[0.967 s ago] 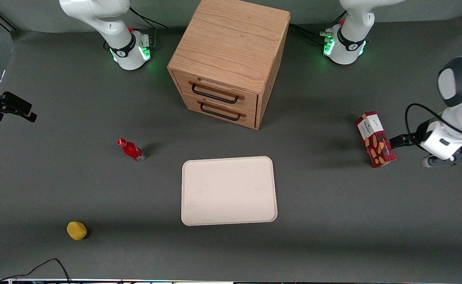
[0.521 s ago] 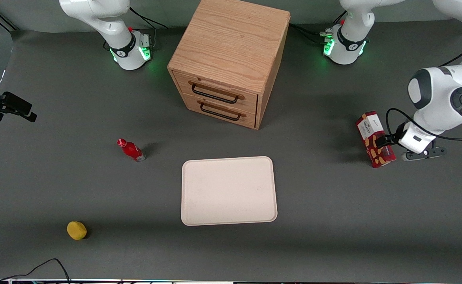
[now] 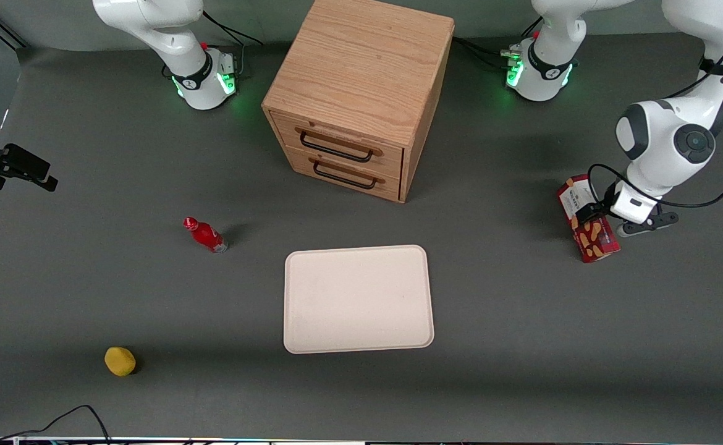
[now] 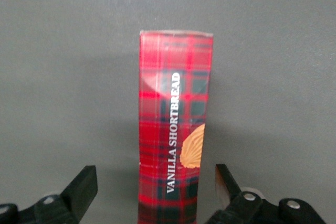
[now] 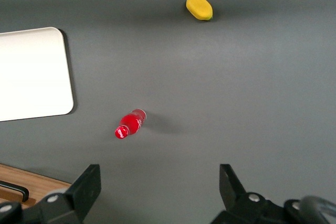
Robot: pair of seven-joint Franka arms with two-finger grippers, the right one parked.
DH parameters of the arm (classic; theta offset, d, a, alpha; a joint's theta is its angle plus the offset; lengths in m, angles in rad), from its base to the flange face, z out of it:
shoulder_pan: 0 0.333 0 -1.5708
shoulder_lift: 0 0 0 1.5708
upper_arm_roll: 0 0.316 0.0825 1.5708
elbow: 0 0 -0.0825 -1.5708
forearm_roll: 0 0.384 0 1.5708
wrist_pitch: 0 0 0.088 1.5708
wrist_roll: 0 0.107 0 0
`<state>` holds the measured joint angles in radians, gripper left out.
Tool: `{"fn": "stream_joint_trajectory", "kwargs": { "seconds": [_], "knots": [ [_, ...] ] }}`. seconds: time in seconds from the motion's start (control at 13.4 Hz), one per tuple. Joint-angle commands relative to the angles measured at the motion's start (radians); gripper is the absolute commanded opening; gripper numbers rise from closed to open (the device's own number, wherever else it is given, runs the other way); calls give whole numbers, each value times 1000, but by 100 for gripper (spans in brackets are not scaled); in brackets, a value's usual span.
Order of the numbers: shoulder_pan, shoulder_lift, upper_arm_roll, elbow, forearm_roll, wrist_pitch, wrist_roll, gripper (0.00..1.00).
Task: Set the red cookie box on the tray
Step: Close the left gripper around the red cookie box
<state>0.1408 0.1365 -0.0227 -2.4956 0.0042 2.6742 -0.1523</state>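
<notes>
On the dark grey table (image 3: 510,346), the gripper (image 4: 157,190) (fingers spread) straddles the red cookie box (image 4: 173,140).

My gripper (image 4: 156,192) has matt black plastic-looking fingers (image 4: 84,184), spread either side of the red cookie box (image 4: 173,129), a glossy printed tartan carton. The tray (image 3: 357,299) looks smooth matt cream, and the table (image 3: 522,346) is dull grey.

The red cookie box (image 3: 586,221) stands upright on the table toward the working arm's end, well apart from the tray (image 3: 358,299); tartan-red with tan cookie pictures and white "VANILLA SHORTBREAD" lettering; the gripper (image 4: 157,192) straddles it, fingers spread either side; the tray lies flat, cream, round-cornered.
</notes>
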Motion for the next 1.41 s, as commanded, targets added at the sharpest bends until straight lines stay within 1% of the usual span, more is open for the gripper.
{"fn": "stream_joint_trajectory", "kwargs": {
  "seconds": [0.0, 0.07, 0.15, 0.22, 0.3, 0.45, 0.52, 0.6, 0.82, 0.97, 1.19, 1.34],
  "knots": [
    [-10, -12, 1, -34, -35, 39, -23, 100],
    [-12, -12, 1, -34, -36, 39, -24, 94],
    [-13, -12, 1, -34, -36, 39, -26, 85],
    [-13, -12, 1, -34, -36, 39, -26, 71],
    [-15, -12, 0, -34, -36, 38, -26, 53],
    [-17, -14, -2, -32, -36, 29, -27, 24],
    [-18, -17, -3, -31, -36, 26, -26, 18],
    [-23, -26, -3, -25, -36, 12, -29, 8],
    [-24, -72, -5, 33, -38, -136, -38, 9],
    [-42, -127, -20, 101, -38, -317, -96, 9],
    [-63, -147, -91, 339, -38, -668, -203, 10],
    [-66, -130, -137, 498, -38, -831, -257, 10]
  ]
}}
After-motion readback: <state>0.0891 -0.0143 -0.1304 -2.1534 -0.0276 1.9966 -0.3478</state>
